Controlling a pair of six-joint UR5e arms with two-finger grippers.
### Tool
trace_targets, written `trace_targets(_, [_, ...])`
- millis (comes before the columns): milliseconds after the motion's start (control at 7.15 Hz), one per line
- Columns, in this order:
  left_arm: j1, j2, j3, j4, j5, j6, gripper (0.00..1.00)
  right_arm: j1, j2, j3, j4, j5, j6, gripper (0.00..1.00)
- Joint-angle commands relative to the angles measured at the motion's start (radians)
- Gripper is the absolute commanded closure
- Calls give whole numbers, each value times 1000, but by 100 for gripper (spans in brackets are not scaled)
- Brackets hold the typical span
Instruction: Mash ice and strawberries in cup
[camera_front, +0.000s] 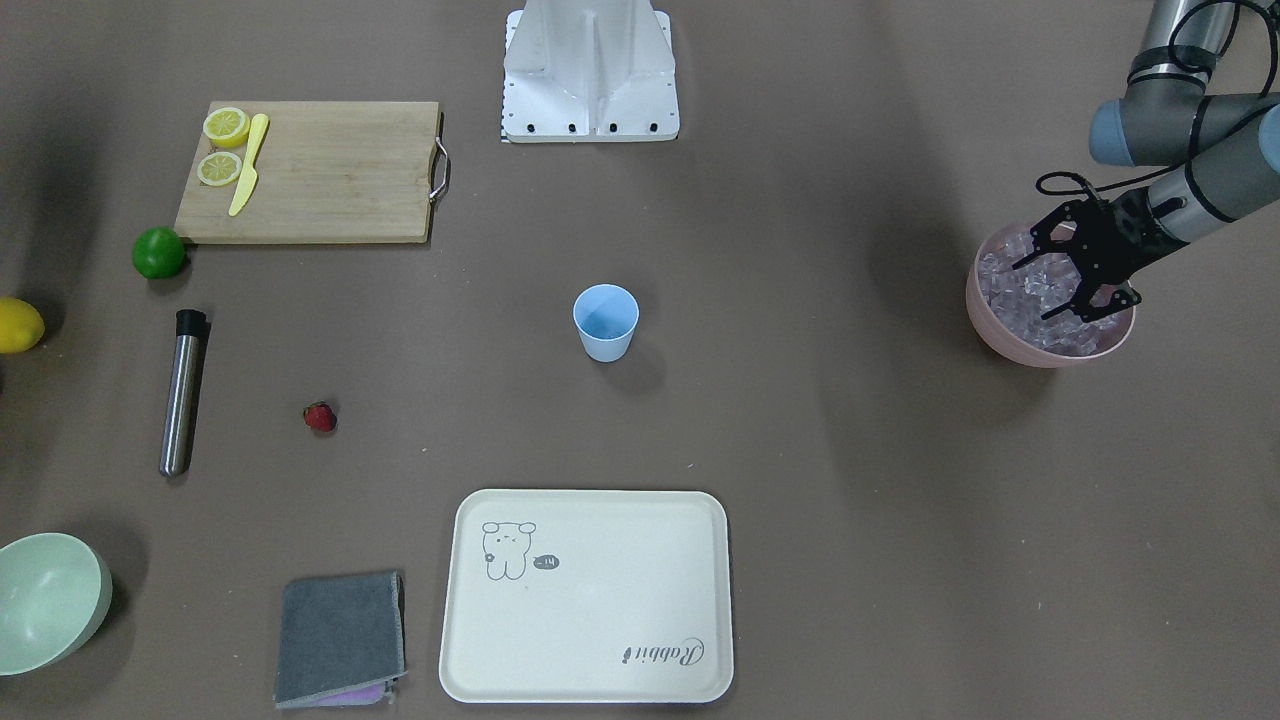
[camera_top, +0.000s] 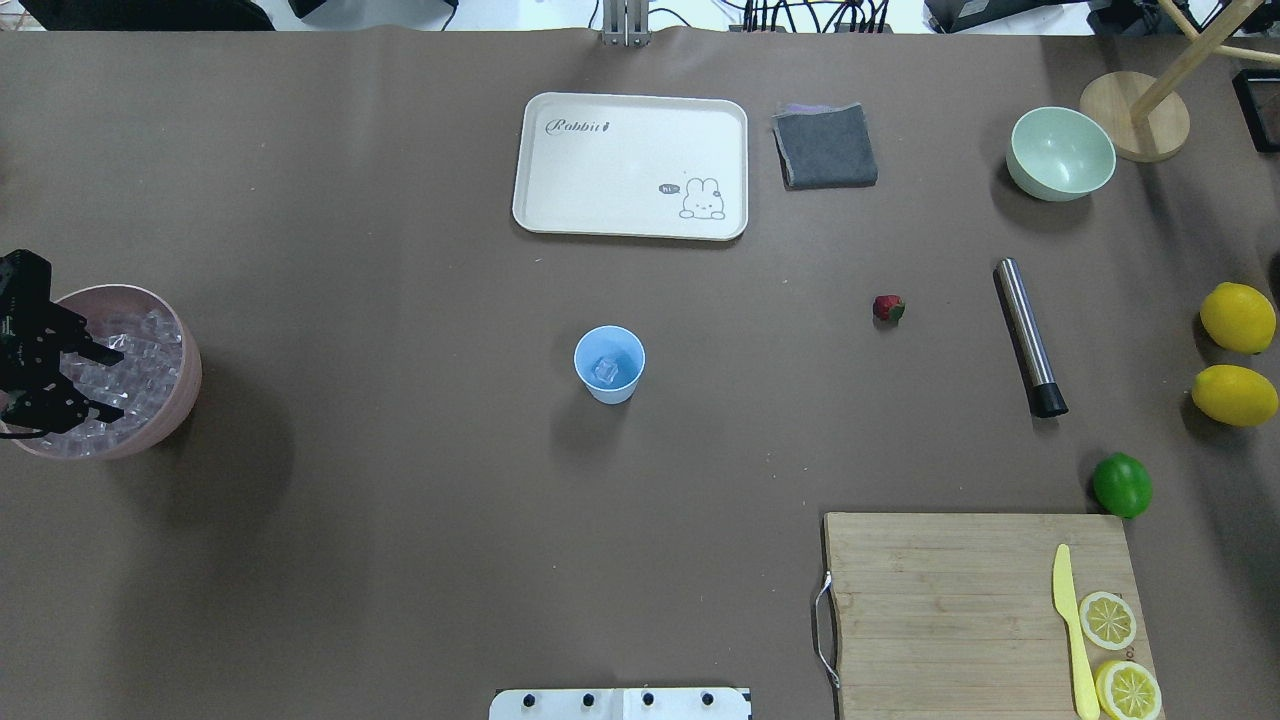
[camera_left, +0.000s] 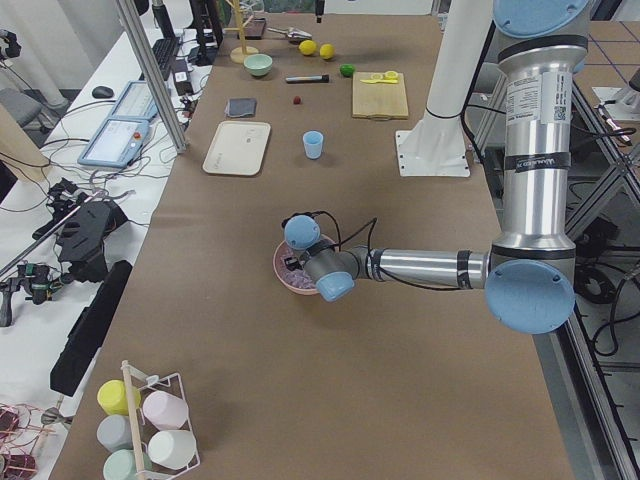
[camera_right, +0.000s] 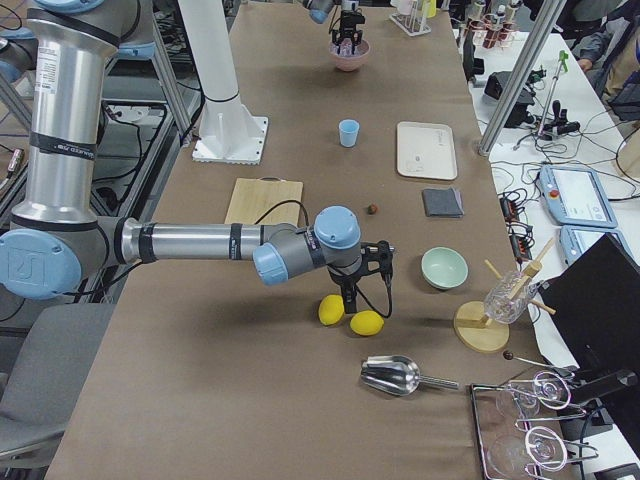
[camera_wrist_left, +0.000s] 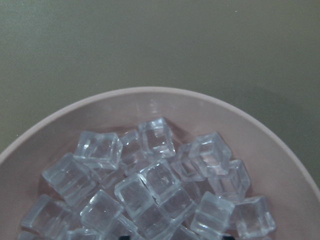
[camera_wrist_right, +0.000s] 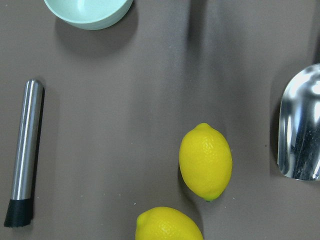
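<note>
The cup (camera_top: 609, 363) stood upright at mid-table. A single cube of ice (camera_top: 606, 371) lay in its bottom, hard to make out from the front. Seen from overhead, the strawberry (camera_top: 888, 308) lay well apart near three o'clock. The pink bowl (camera_top: 188, 385) sat at nine o'clock, heaped with more ice. The left gripper (camera_top: 112, 382), partly cut off by the frame edge, hung over that heap with its fingers spread. The right gripper (camera_right: 352, 295) showed only from the side, above two lemons (camera_right: 367, 322), and I could not tell its spread.

Black two-finger left gripper (camera_front: 1040, 290) hangs with jaws spread, forearm stretched out; right gripper (camera_right: 351, 300) points straight down, its jaws' state unclear.
</note>
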Motion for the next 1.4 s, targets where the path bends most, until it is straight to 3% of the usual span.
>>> trace_targets(0, [0, 2, -10, 0, 0, -2, 3, 0, 2, 0, 0, 0, 0, 0])
trace_targets(839, [34, 8, -33, -2, 28, 3, 4, 0, 2, -4, 0, -2, 0, 0])
trace_targets(979, [34, 11, -30, -17, 29, 3, 27, 0, 0, -5, 0, 0, 0, 0])
trace_targets(1258, [34, 20, -32, -18, 28, 1, 100, 0, -1, -5, 0, 0, -1, 0])
